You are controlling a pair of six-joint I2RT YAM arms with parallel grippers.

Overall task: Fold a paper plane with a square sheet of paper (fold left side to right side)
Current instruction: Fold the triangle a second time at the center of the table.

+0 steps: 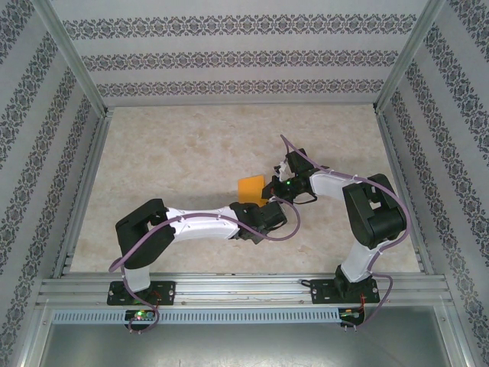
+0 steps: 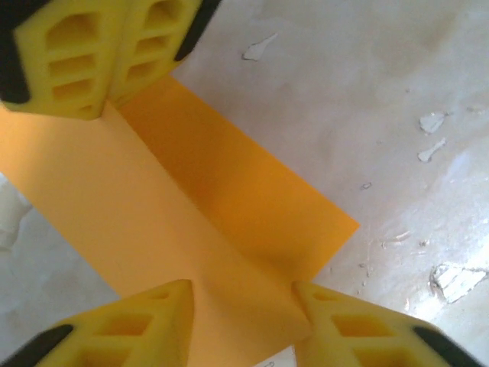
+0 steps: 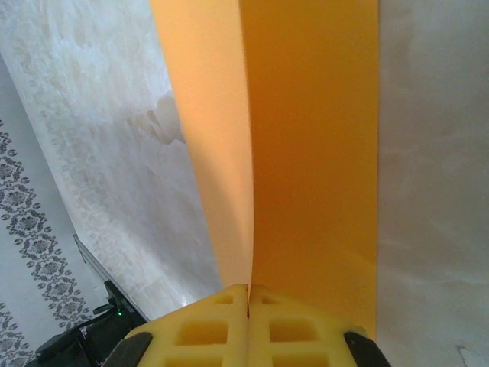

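One paper (image 1: 250, 188) here, bright orange and unmarked. Lies near the middle of the table (image 1: 168, 168), a little right of its centre and well away from the table's far edge. Bends along one straight crease. Shows from the left wrist as paper (image 2: 229, 191) with a darker flap flat on the table and a paler flap on the other side of the crease, seemingly lifted off the table.

Right gripper (image 1: 276, 186), over the table's middle right: clenched, jaws pressed together with no gap. Pinches the paper (image 3: 313, 153) at one end of the crease. Seen from the right wrist as a closed right gripper (image 3: 248, 306), with both flaps running away from the seam between the yellow fingers (image 3: 199, 329), paler flap left, darker flap right. Appears from the left wrist as the same closed right gripper (image 2: 107, 57) at the paper's far end.

Left gripper (image 1: 263, 206), just nearer the table's front edge than the paper: unclenched, jaws apart. Straddles the paper's near end as left gripper (image 2: 243, 306), one yellow finger on each side, paper passing between them. Cannot tell whether either finger touches the paper.

Several small white chips (image 2: 454, 279) on the bare table, right of the darker flap.
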